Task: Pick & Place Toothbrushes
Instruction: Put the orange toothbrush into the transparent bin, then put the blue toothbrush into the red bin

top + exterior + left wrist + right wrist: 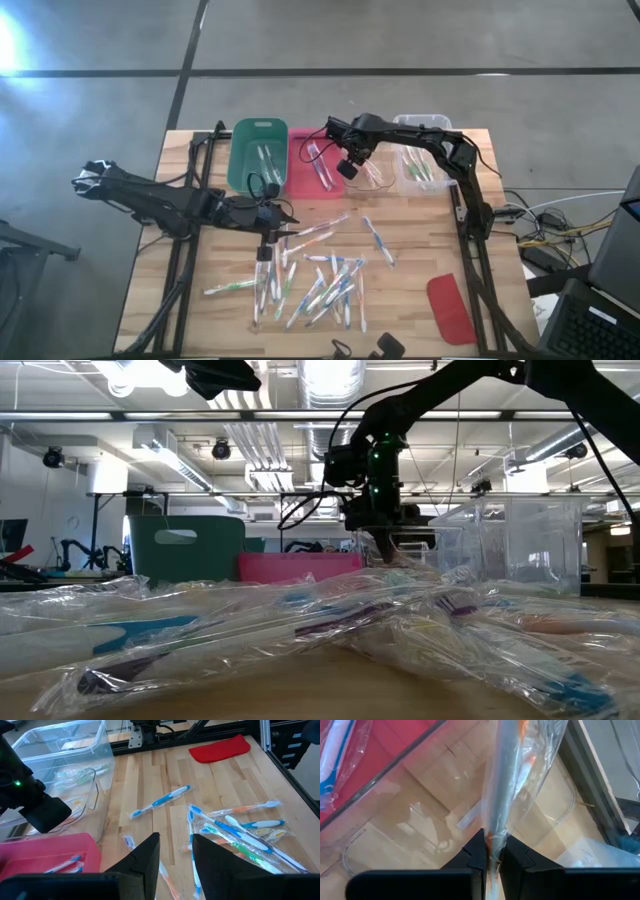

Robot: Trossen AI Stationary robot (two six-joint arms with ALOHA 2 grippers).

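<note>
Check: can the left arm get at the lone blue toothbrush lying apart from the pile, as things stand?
Probably yes. The left end effector stands open and empty over the edge of the pile, and the blue toothbrush lies flat ahead with nothing between. The right end effector, shut on an orange toothbrush, is over the clear bin, out of the way.

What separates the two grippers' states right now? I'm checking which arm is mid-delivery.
The right gripper is shut on a wrapped orange toothbrush, hanging over the clear bin; the left gripper is open and holds nothing. The right gripper is at the bins at the table's back; the left gripper hovers over the toothbrush pile mid-table. Both have dark fingers.
</note>
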